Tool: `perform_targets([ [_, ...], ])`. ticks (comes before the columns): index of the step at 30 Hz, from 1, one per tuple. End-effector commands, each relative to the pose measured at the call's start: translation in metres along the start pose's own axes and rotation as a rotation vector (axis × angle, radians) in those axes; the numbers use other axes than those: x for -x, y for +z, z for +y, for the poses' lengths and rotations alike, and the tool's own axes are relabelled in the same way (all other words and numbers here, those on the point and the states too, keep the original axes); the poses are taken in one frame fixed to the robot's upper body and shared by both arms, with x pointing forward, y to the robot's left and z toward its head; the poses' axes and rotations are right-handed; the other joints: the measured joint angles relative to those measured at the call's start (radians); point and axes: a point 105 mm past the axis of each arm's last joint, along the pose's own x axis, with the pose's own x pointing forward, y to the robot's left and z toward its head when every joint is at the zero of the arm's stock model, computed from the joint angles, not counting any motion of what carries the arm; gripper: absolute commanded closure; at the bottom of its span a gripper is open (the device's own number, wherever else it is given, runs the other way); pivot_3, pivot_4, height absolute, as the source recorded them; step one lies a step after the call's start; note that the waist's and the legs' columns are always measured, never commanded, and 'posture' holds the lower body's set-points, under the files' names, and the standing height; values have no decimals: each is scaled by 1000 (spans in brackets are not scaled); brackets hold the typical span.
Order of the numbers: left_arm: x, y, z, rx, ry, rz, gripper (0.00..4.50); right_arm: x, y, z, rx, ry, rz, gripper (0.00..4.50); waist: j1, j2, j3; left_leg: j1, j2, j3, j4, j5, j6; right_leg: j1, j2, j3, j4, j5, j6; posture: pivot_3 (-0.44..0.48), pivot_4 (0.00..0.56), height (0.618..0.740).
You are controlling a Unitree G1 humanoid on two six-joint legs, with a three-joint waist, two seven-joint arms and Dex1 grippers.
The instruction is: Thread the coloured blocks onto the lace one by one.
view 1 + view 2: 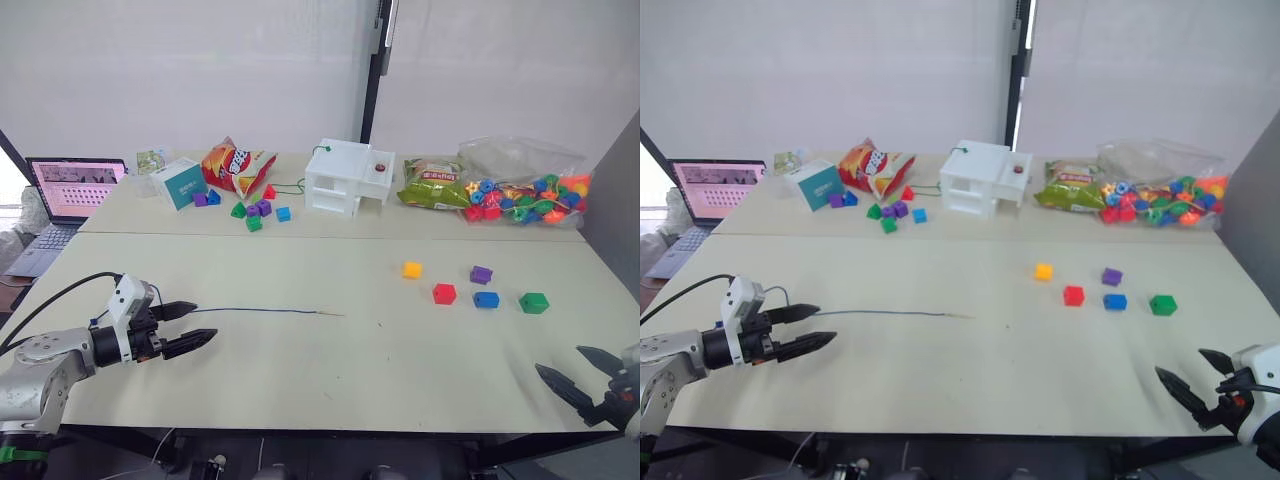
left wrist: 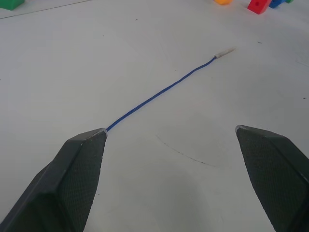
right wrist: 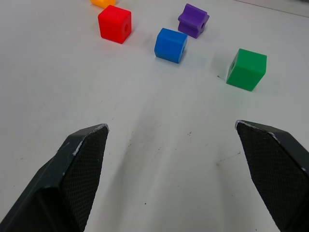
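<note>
My lace (image 1: 262, 311) lies straight on the surface (image 1: 300, 370), pale tip toward the five coloured blocks (image 1: 470, 285) lying loose well to its right. Nothing is threaded yet. My left gripper (image 1: 188, 326) is over the lace's left part, fingers apart; my right gripper (image 1: 578, 372) hovers spread. Next, I judge: pinch the lace. No label is legible to me.

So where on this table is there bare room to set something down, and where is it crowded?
Bare: the near middle, between the lace tip and the coloured blocks, and the front edge between the left tool and right tool. Crowded: the far strip, from laptop past the white box to the bead bag.
</note>
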Motion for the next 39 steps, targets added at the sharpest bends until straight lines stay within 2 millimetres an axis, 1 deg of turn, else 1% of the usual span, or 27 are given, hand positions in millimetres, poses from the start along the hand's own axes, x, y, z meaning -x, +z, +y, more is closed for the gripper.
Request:
perform_targets([
  [1, 5, 15, 3, -41, 18, -29, 0, 1, 12, 2, 29, 10, -32, 51, 0, 0, 0, 0, 0, 0, 0, 0, 0, 0, 0, 0, 0, 0, 0, 0, 150, 740],
  [4, 5, 18, 4, -44, 27, -37, 0, -1, 11, 5, 17, 16, -27, 51, 0, 0, 0, 0, 0, 0, 0, 0, 0, 0, 0, 0, 0, 0, 0, 0, 150, 740],
  [7, -12, 23, -8, -56, -71, -45, 0, -8, 19, 30, -19, 126, -31, 51, 2, 0, 0, 0, 0, 0, 0, 0, 0, 0, 0, -1, 0, 0, 0, 0, 150, 740],
  [11, -31, 26, -18, -64, -181, -31, 0, -17, 29, 50, 1, 224, -32, 51, 2, 0, 0, 0, -1, -1, 0, 0, 0, 1, 1, -1, 0, 0, 0, 0, 150, 740],
  [13, -49, 29, -26, -103, -279, -7, 0, -24, 38, 67, 22, 321, -43, 51, 2, 0, 0, 0, -1, -1, 0, 0, 0, 1, 3, -3, 0, 0, 1, 0, 150, 740],
  [15, -67, 34, -30, -146, -355, 13, 0, -31, 45, 81, 50, 413, -41, 51, 3, 0, 0, 0, -2, 0, 2, 0, 0, 1, 7, -5, 1, 0, 1, 0, 150, 740],
  [17, -81, 38, -30, -181, -403, 34, 0, -35, 50, 89, 72, 465, -36, 51, 3, 0, 0, -1, -3, 0, 4, 0, 0, 1, 11, -5, 1, 1, 1, 0, 150, 740],
  [21, -122, 48, -33, -281, -504, 67, 0, -44, 60, 103, 127, 576, -30, 51, 3, -1, 0, -5, -3, 0, 12, -1, 3, 1, 15, -6, 4, 1, 2, 0, 150, 740],
  [22, -128, 49, -34, -293, -521, 75, 0, -45, 61, 105, 133, 589, -28, 51, 4, -1, 0, -6, -4, 0, 13, -1, 3, 0, 15, -7, 4, 2, 3, 0, 150, 740],
  [23, -139, 48, -38, -313, -556, 85, 0, -46, 63, 109, 148, 612, -28, 51, 4, -1, 0, -7, -4, 0, 14, -1, 4, 1, 15, -7, 3, 2, 4, 0, 150, 740],
  [25, -155, 46, -45, -335, -605, 96, 0, -47, 66, 114, 169, 639, -30, 51, 4, -1, 1, -9, -5, -1, 16, -2, 5, 0, 15, -7, 3, 2, 5, 0, 150, 740],
  [27, -166, 42, -49, -353, -630, 107, 0, -48, 69, 115, 178, 638, -39, 51, 3, -1, 1, -10, -5, -1, 18, -3, 7, 0, 14, -7, 3, 3, 6, 0, 150, 740],
  [30, -181, 31, -54, -379, -642, 131, 0, -47, 72, 114, 183, 622, -48, 51, 1, -2, 1, -11, -5, -1, 19, -4, 8, 0, 14, -7, 3, 3, 7, 0, 150, 740],
  [35, -187, 10, -52, -429, -628, 200, 0, -42, 72, 116, 174, 601, -52, 51, 2, -3, 2, -11, -5, -1, 19, -4, 8, 0, 14, -7, 3, 3, 7, 0, 150, 740],
  [39, -187, 4, -51, -423, -630, 214, 0, -40, 71, 116, 168, 591, -52, 51, 2, -3, 2, -10, -5, -1, 21, -4, 8, 1, 13, -6, 3, 4, 8, 0, 150, 740],
])
